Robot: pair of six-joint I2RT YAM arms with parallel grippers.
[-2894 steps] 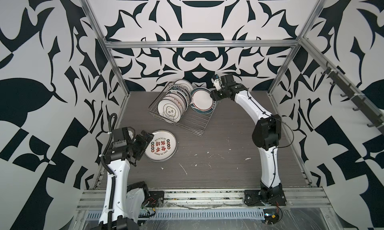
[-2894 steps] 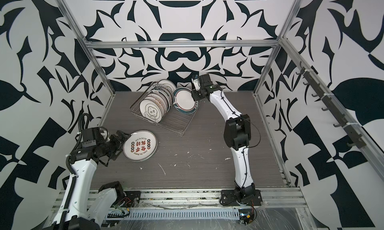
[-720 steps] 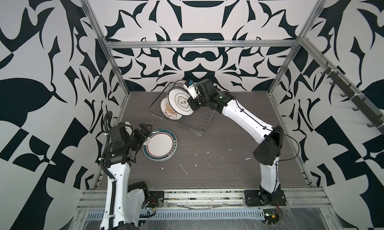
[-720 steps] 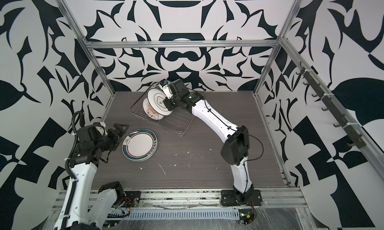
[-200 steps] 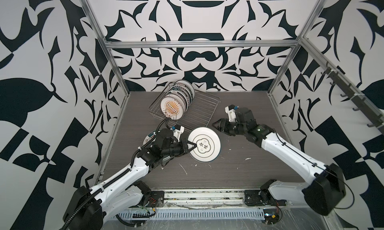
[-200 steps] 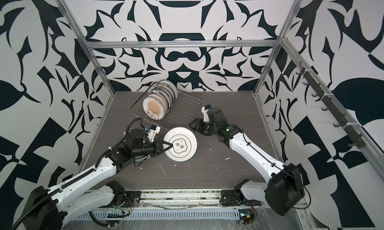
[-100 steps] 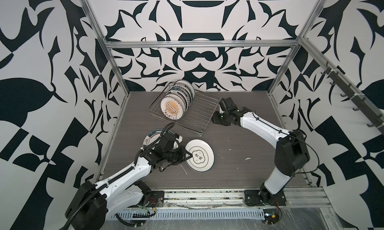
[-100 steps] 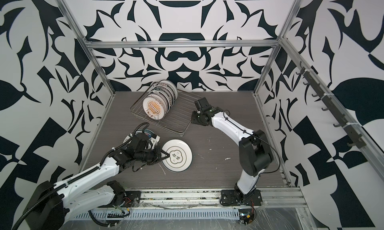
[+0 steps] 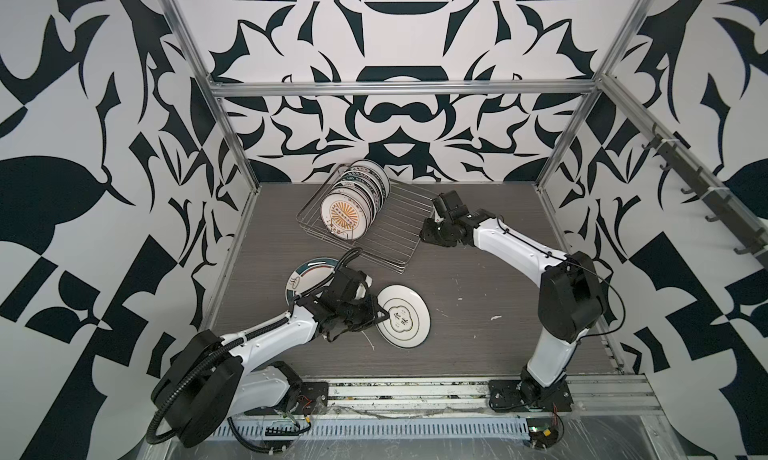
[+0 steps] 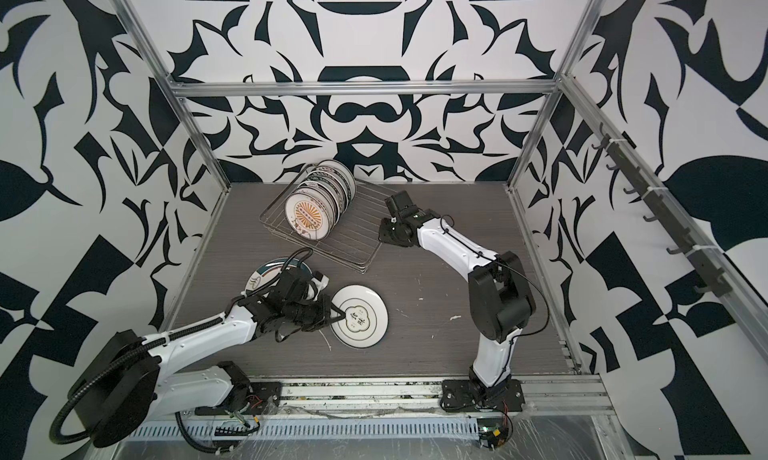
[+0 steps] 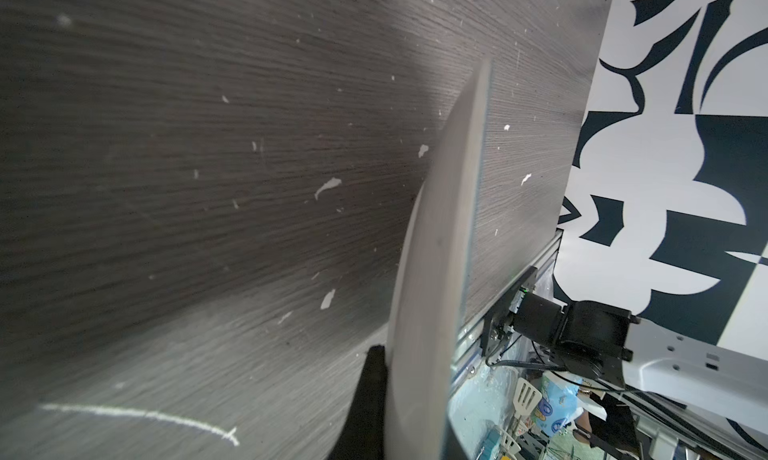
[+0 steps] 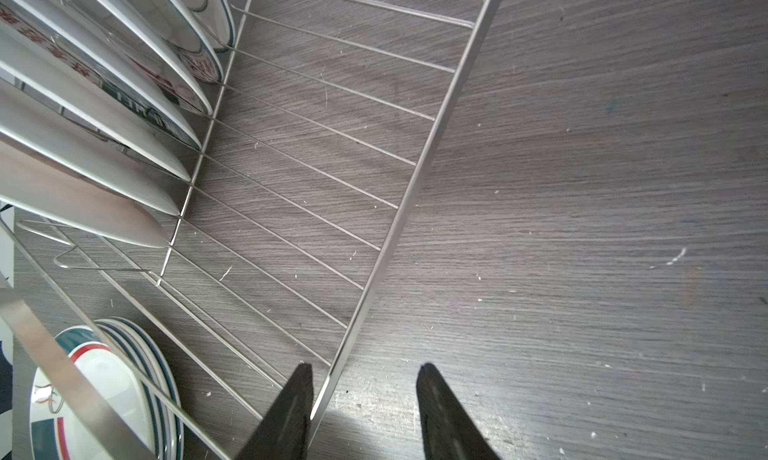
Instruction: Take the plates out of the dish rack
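Grey tabletop (image 9: 478, 312) — my left pincer (image 9: 380, 314) clamps a small plate (image 9: 405, 327) near the dish rack (image 9: 401, 225); my right pincer (image 12: 363, 370) gapes astride its rim.

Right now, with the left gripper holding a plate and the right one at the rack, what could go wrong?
1. The left gripper pinches the white plate only at its rim, so it might slip or tip before reaching the stack.
2. The right gripper, open, straddles an edge wire of the dish rack; moving could snag it and jolt the racked plates.
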